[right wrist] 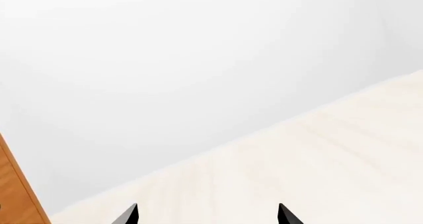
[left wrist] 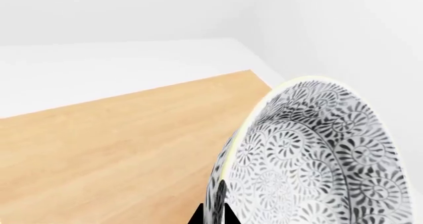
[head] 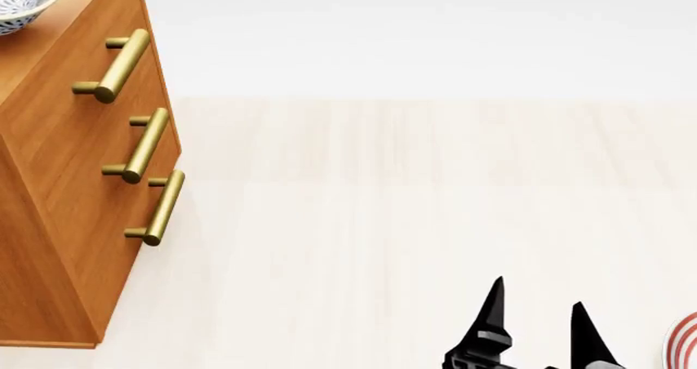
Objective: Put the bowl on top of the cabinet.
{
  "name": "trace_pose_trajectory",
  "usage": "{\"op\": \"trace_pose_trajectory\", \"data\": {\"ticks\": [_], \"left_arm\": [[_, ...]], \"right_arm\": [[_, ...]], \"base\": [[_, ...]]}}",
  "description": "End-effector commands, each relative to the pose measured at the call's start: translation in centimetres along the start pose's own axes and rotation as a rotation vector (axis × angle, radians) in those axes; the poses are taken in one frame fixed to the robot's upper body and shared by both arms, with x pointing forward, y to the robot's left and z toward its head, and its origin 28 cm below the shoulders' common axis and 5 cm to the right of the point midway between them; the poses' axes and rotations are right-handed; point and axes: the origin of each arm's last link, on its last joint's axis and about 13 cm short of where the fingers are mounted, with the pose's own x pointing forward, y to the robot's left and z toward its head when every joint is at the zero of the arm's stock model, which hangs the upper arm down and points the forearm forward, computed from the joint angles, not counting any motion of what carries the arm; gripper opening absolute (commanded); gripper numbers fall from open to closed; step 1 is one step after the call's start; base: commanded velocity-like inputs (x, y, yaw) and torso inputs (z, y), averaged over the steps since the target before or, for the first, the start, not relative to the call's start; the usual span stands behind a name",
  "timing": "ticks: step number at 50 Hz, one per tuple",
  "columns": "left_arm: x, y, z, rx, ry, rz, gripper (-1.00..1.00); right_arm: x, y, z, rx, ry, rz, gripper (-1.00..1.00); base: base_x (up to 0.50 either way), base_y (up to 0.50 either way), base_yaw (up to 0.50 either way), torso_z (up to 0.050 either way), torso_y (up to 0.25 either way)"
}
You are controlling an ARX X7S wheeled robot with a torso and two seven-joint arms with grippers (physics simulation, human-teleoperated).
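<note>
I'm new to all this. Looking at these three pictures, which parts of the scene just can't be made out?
- Bowl: the head view's corner cuts most of it off.
- Left gripper: only dark fingertips at the left wrist view's edge; whether it rests on the cabinet top is unclear.
- Red-ringed plate: a sliver at the head view's edge.
- Right gripper: fingertips apart, its arm out of frame.
</note>
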Motion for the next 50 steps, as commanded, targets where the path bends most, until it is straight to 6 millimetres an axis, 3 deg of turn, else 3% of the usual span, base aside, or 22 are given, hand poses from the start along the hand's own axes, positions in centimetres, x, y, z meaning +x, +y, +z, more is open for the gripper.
{"op": "trace_pose_trajectory", "data": {"ticks": [1, 16, 17, 34, 50], "left_arm": [[0.1, 0.1, 0.2, -0.004, -0.018, 0.003, -1.0], [0.2, 0.2, 0.0, 0.004, -0.022, 0.008, -1.0], [0.3, 0.2, 0.0, 0.004, -0.022, 0.011, 1.0], [0.2, 0.1, 0.1, 0.004, -0.045, 0.034, 1.0], [-1.4, 0.2, 0.9, 0.021, -0.078, 0.032, 1.0]], "right_arm": [[0.1, 0.0, -0.1, -0.003, 0.002, 0.0, 1.0], [0.1, 0.0, -0.1, -0.002, 0.004, 0.001, 1.0], [0.1, 0.0, -0.1, -0.003, 0.004, 0.001, 1.0], [0.1, 0.1, -0.1, -0.004, 0.006, 0.003, 1.0], [-0.2, 0.1, 0.2, 0.002, -0.001, 0.012, 1.0]], "base": [[0.0, 0.0, 0.0, 0.0, 0.0], [0.0, 0.0, 0.0, 0.0, 0.0], [0.0, 0.0, 0.0, 0.0, 0.0], [0.0, 0.0, 0.0, 0.0, 0.0], [0.0, 0.0, 0.0, 0.0, 0.0]]}}
